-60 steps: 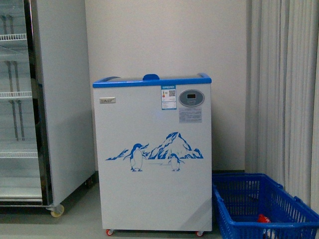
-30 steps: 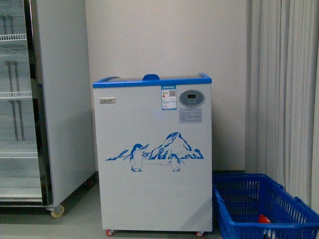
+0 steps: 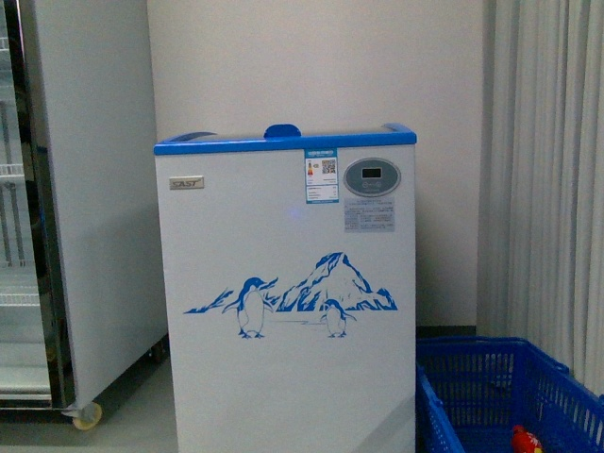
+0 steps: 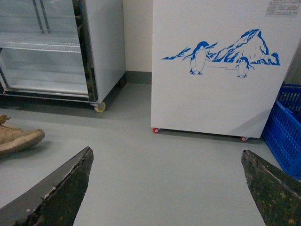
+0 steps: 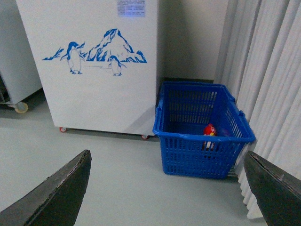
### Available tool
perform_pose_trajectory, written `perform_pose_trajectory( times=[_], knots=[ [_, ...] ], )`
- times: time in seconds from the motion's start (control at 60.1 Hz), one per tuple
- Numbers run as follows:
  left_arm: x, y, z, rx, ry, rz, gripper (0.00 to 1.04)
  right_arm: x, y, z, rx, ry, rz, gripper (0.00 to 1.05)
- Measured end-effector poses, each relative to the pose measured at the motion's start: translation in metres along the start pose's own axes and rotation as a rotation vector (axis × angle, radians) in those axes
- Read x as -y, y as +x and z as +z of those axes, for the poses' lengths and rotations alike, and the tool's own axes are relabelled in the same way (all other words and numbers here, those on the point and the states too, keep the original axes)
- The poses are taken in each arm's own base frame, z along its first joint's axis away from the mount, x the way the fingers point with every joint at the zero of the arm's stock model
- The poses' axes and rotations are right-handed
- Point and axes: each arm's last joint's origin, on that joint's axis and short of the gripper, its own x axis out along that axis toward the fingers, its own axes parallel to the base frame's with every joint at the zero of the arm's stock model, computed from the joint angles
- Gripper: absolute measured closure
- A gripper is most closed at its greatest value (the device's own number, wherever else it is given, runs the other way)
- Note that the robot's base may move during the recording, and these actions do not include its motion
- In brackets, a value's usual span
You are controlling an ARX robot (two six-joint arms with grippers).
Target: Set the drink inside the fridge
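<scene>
The fridge (image 3: 283, 283) is a low white chest unit with a blue top rim, a penguin-and-mountain picture and an oval grey display; it stands straight ahead and also shows in the left wrist view (image 4: 216, 70) and the right wrist view (image 5: 94, 61). The drink (image 5: 209, 132), with its red cap and red and yellow label, sits inside a blue basket (image 5: 197, 141) to the fridge's right; only its red top (image 3: 525, 440) shows in the front view. My left gripper (image 4: 167, 162) and right gripper (image 5: 167, 165) are open and empty, low over the grey floor, well short of the fridge and basket.
A tall grey glass-door cabinet (image 3: 57, 208) with wire shelves stands left of the fridge on castors. White curtains (image 3: 547, 170) hang at the right, beside the basket (image 3: 500, 396). A tan shoe (image 4: 16, 136) lies on the floor at the left.
The front view has moved closer and shifted: the fridge looks larger, the cabinet slid further left, and the basket sits lower in the frame.
</scene>
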Motion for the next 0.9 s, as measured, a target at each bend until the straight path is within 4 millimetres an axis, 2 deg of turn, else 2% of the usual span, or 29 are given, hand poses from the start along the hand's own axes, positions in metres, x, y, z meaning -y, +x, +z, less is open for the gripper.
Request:
perform_pose_trajectory(
  times=[0.899],
  knots=[
    [0.0,0.0,0.0,0.0,0.0,0.0,0.08,0.0,0.0,0.0,0.0,0.0,0.001,0.08]
  ],
)
